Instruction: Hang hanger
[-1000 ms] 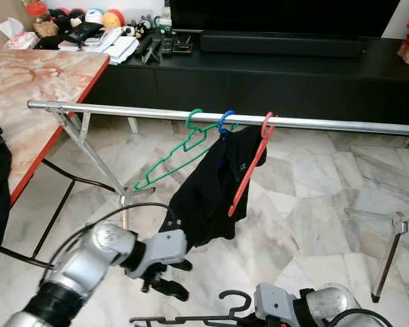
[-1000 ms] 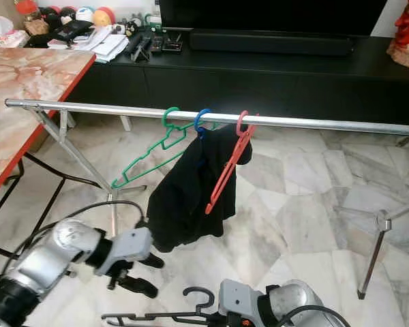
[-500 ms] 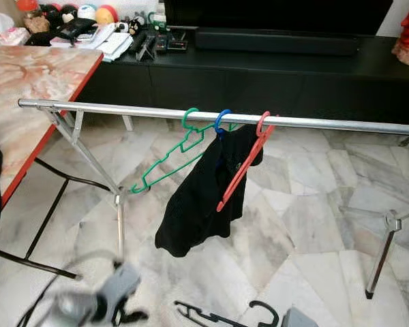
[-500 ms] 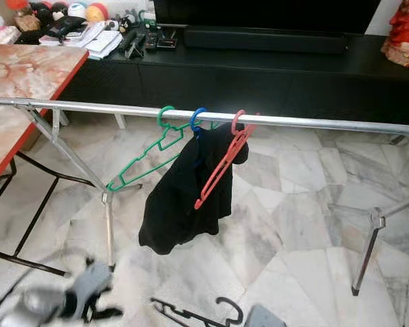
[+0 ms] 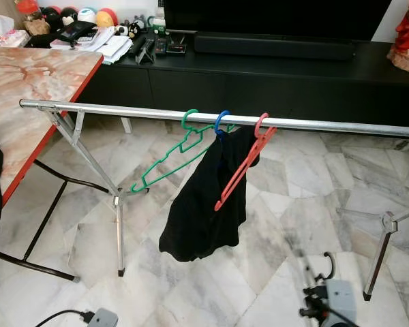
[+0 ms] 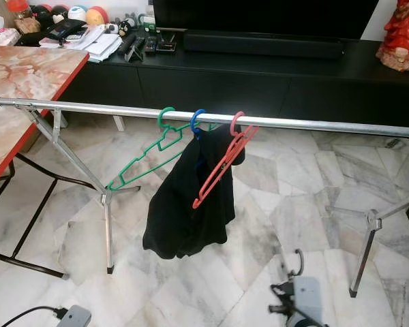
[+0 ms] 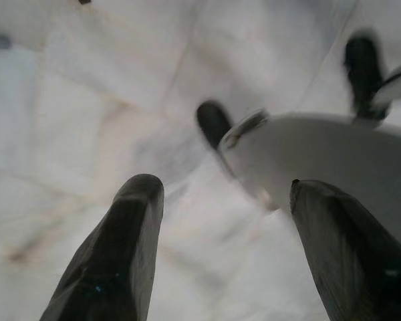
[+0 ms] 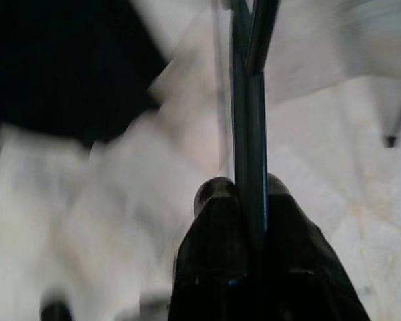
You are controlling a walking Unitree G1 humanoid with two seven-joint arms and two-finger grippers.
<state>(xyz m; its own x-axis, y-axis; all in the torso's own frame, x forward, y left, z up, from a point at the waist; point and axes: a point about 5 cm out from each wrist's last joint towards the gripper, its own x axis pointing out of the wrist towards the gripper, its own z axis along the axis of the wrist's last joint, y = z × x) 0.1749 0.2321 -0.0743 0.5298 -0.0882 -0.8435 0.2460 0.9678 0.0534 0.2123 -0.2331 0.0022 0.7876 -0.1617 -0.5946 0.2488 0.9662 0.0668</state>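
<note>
Hanger: your black hanger sits pinched between the right hand's two black fingers, its thin bar running straight out past the fingertips; in the head views its hook pokes up near the bottom edge, low over the marble floor.
Right hand: closed on the black hanger, down at the lower right, below the rail and well apart from it.
Left hand: your left hand is open, fingers spread wide with nothing between them, pointing at the pale marble; the view is blurred.
Rail: a silver bar runs across the scene on folding legs.
On the rail: a green hanger hangs bare, a blue hanger carries a black garment, and a red hanger hangs bare against that garment.
Counter: a marble-topped counter with a red edge stands at your left.
Behind: a long black TV cabinet carries clutter at its left end.
</note>
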